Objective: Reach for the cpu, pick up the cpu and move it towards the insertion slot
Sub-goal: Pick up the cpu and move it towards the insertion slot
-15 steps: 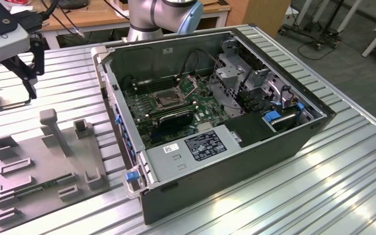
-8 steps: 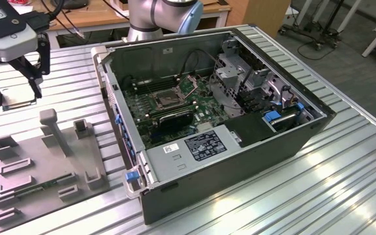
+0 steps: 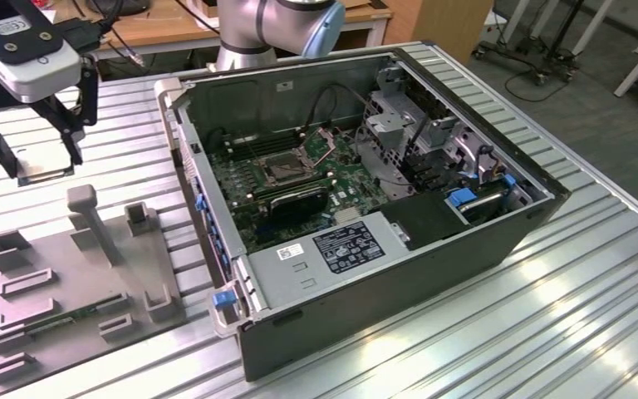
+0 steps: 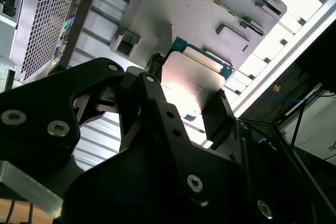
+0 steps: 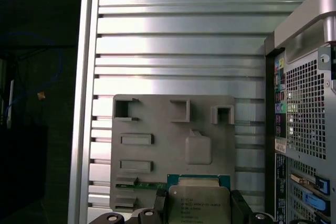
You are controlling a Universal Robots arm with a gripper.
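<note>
At the upper left of the exterior view, the black two-fingered end effector is clamped on the small square silvery cpu, held clear above the grey plastic tray. Reach and pick look done; the silver-framed insertion slot inside the open black computer case lies well apart, mid-frame. A ribbed aluminium desk carries both; grey floor lies beyond.

Silver arm with pale blue joint cap, white wrist housing, black screw-studded end effector.
</note>
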